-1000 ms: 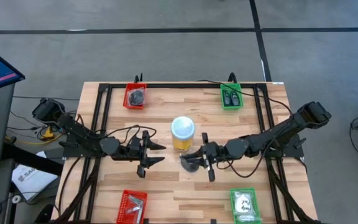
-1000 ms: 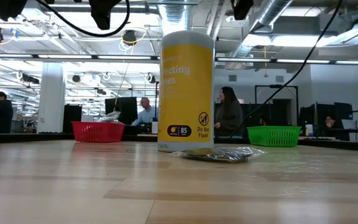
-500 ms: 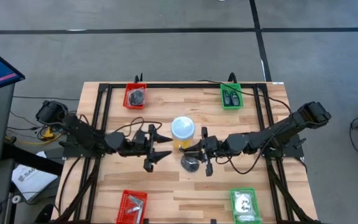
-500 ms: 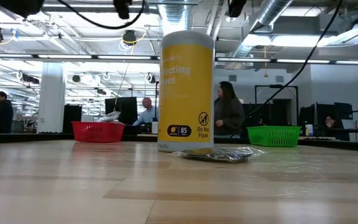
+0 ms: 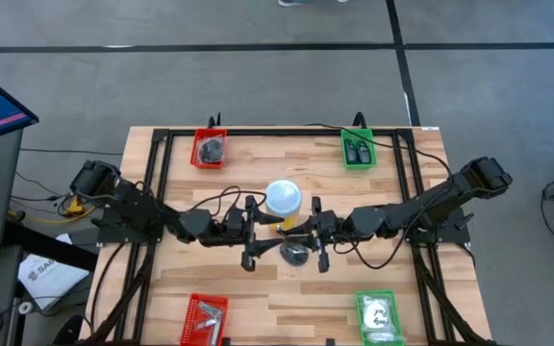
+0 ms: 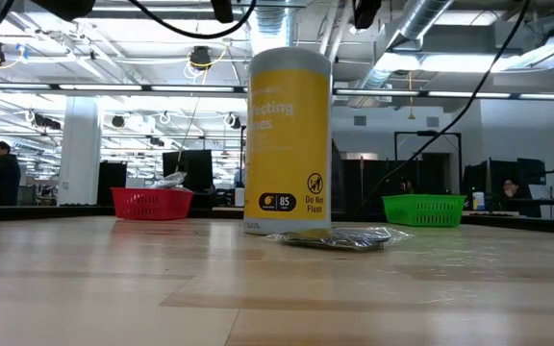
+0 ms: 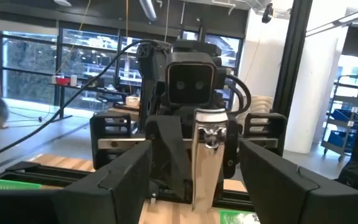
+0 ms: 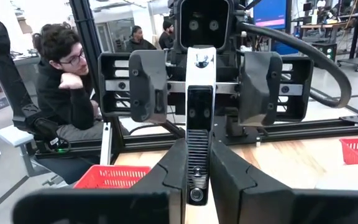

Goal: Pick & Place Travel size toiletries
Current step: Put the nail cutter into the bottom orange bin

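Centre of the high view: left gripper [image 5: 256, 242] and right gripper [image 5: 315, 235] face each other, fingers spread on both, holding nothing. Dark toiletry packet [image 5: 296, 253] lies on the table [image 5: 258, 288] between them, just below the yellow jar [image 5: 283, 206].

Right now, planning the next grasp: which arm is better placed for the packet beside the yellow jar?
Probably right: the right end effector hangs nearer the packet than the left end effector.

You are in an open lab: exposed ceiling ducts [image 6: 421, 38], rows of workstations [image 6: 508, 197], a seated person [image 8: 64, 81] watching.
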